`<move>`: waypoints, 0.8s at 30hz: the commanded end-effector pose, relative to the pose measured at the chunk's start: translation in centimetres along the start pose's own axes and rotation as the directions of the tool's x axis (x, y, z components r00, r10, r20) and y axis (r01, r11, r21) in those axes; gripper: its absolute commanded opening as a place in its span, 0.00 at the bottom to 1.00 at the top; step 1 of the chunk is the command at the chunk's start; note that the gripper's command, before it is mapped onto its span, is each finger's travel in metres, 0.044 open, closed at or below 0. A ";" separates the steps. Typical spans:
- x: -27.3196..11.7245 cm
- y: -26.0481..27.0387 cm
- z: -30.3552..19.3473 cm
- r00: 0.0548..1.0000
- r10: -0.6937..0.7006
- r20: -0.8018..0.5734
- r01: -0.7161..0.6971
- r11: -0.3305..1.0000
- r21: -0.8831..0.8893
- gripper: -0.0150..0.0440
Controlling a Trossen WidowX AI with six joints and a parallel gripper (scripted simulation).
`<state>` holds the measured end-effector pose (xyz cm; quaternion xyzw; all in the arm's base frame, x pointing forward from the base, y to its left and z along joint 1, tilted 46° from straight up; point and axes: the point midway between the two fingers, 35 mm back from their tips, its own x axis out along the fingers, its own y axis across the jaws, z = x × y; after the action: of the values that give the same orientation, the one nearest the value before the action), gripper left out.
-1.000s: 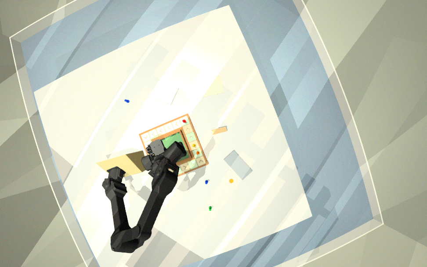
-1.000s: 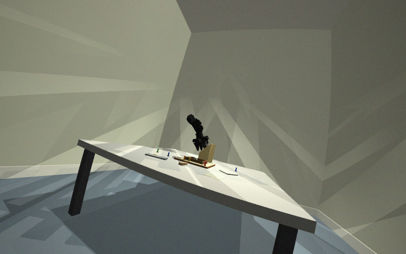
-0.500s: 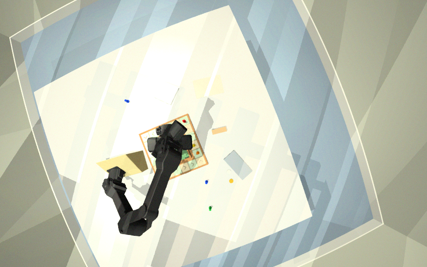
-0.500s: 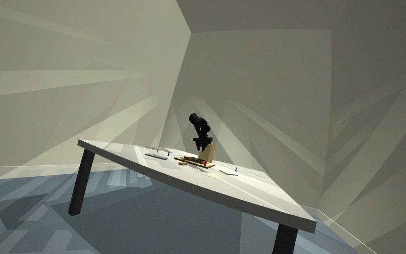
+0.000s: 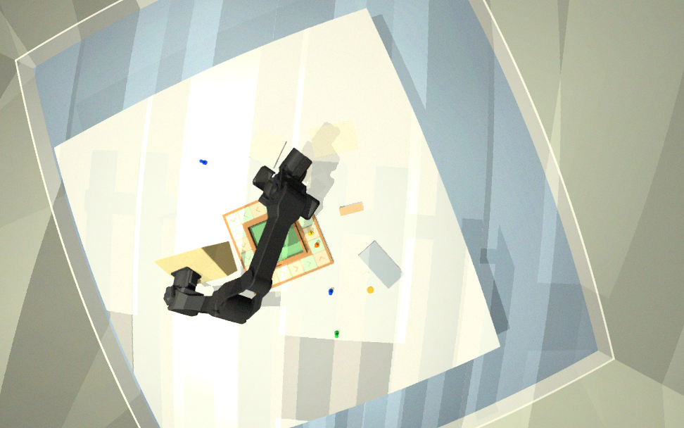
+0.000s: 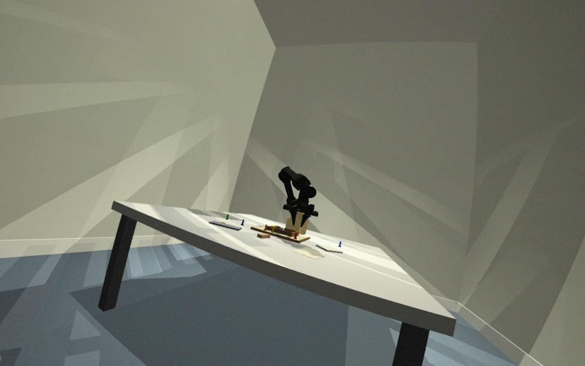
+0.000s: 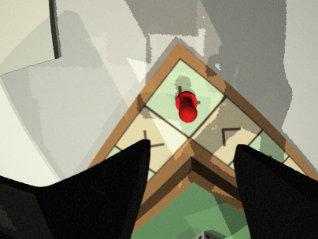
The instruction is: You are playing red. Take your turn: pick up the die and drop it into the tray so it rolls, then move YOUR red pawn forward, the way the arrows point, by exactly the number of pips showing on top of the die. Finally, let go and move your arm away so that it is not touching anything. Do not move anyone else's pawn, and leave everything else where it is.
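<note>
My gripper (image 7: 194, 151) (image 6: 300, 217) is open and holds nothing. It hangs over a corner of the square game board (image 7: 232, 118) (image 5: 321, 260). The red pawn (image 7: 187, 107) (image 6: 295, 235) stands upright on the pale green corner square, just ahead of my fingertips and apart from them. In the top view my arm hides it. The green tray (image 7: 185, 212) (image 5: 295, 242) fills the board's middle. A sliver of the white die (image 7: 204, 236) shows at the bottom edge of the wrist view, inside the tray; its top face is hidden.
A yellow pawn (image 5: 310, 232) and an orange pawn (image 5: 317, 244) stand on the board's right side. Off the board lie two blue pawns (image 5: 203, 162) (image 5: 331, 291), a green pawn (image 5: 336, 333), a yellow disc (image 5: 370, 289), a tan block (image 5: 351, 208), a grey slab (image 5: 379, 263) and a tan wedge (image 5: 201, 260).
</note>
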<state>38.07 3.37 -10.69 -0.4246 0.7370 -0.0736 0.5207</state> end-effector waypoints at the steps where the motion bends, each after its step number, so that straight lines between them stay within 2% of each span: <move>1: 0.2 0.2 0.4 1.000 -0.008 0.000 0.008 0.999 0.048 0.59; 24: 3.6 0.1 0.5 1.000 -0.009 0.000 0.009 0.999 0.048 0.59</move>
<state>38.33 1.64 -13.01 -0.4134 0.7311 -0.0936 0.5345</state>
